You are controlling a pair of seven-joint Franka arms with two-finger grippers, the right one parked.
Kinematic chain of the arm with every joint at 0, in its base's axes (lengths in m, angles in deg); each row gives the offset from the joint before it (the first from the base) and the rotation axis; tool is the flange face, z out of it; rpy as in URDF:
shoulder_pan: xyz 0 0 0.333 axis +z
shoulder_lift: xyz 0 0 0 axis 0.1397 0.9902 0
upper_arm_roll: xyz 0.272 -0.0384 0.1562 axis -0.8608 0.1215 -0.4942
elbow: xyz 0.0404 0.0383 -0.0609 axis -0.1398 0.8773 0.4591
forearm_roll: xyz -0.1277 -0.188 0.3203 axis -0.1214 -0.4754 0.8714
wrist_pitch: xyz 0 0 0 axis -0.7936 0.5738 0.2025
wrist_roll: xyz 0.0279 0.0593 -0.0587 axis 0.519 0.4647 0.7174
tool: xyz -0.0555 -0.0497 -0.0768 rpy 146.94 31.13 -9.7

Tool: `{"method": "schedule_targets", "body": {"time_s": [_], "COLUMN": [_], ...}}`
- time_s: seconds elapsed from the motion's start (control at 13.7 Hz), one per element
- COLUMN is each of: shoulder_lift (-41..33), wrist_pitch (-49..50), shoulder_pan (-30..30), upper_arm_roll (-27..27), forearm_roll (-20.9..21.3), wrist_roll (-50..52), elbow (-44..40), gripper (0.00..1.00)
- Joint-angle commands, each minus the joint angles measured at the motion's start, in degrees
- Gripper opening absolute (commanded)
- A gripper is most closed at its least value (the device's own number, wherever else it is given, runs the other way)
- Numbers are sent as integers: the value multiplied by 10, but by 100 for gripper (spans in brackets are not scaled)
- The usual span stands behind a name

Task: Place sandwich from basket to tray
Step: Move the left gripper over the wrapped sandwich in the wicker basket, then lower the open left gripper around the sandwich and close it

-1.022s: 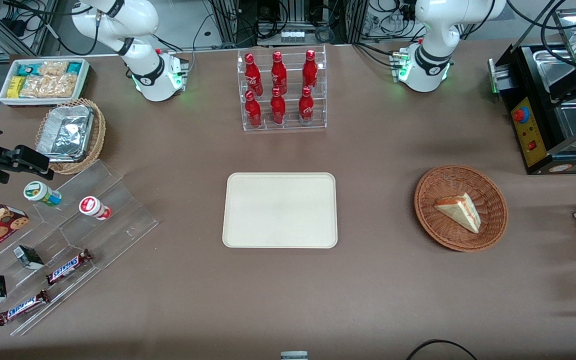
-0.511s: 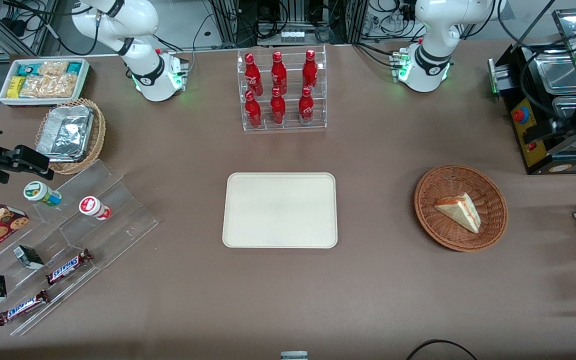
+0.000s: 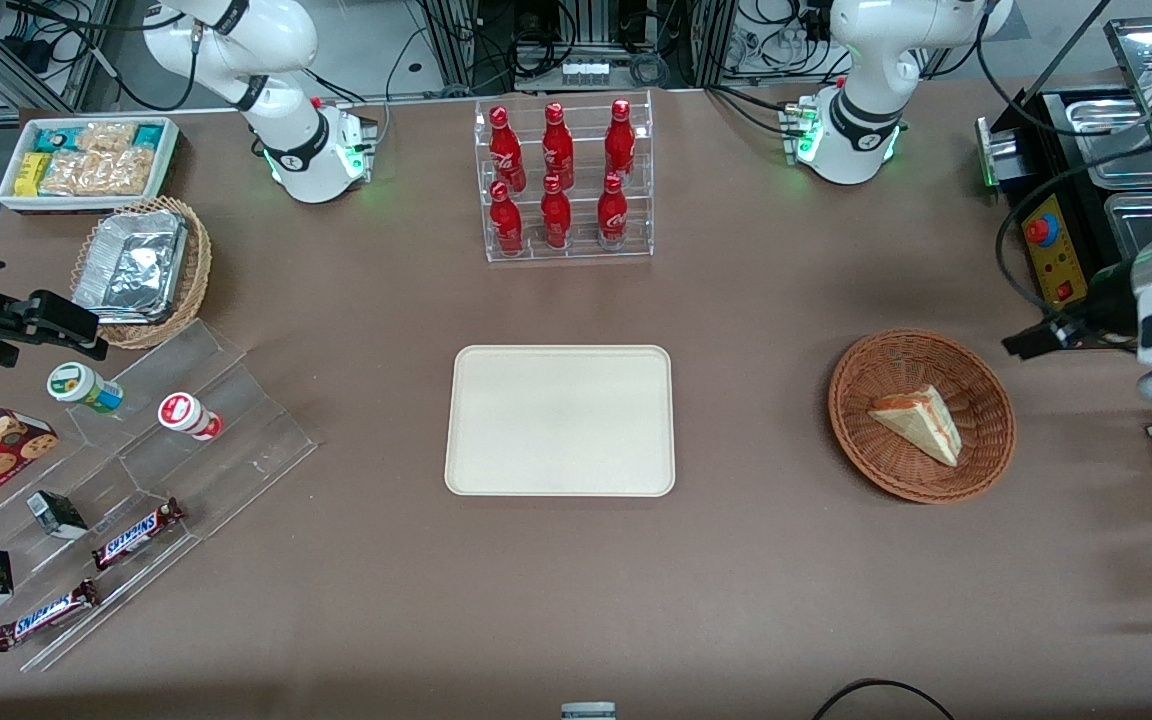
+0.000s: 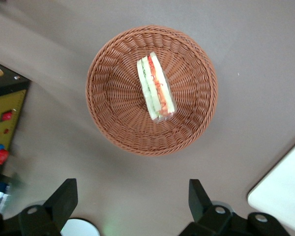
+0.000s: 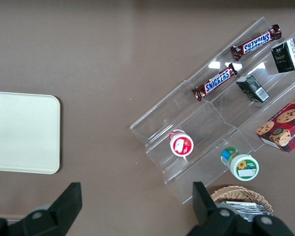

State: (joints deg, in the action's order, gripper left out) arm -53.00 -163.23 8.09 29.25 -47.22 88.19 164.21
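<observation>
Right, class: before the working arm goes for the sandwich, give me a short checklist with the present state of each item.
1. Sandwich lying in the basket: ok.
2. Sandwich free of anything on top of it: ok.
3. Gripper open: ok, fingers spread wide.
4. Gripper over the sandwich: not ok; in the front view it hangs above the table beside the basket, toward the working arm's end.
5. Tray bare and ready to receive it: ok.
6. Path from basket to tray free of things on the table: ok.
</observation>
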Motion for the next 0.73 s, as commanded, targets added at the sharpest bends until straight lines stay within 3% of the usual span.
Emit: {"method": "schedule_targets", "body": {"time_s": [0.0, 0.66], "shoulder_lift": [34, 101], "wrist_pitch": [-37, -222], "shoulder_pan": [-9, -16], "upper_arm_roll": [-2, -3], "forearm_roll": [-4, 0], "wrist_roll": [86, 209], "elbow": [-3, 99], "gripper": [100, 100]}}
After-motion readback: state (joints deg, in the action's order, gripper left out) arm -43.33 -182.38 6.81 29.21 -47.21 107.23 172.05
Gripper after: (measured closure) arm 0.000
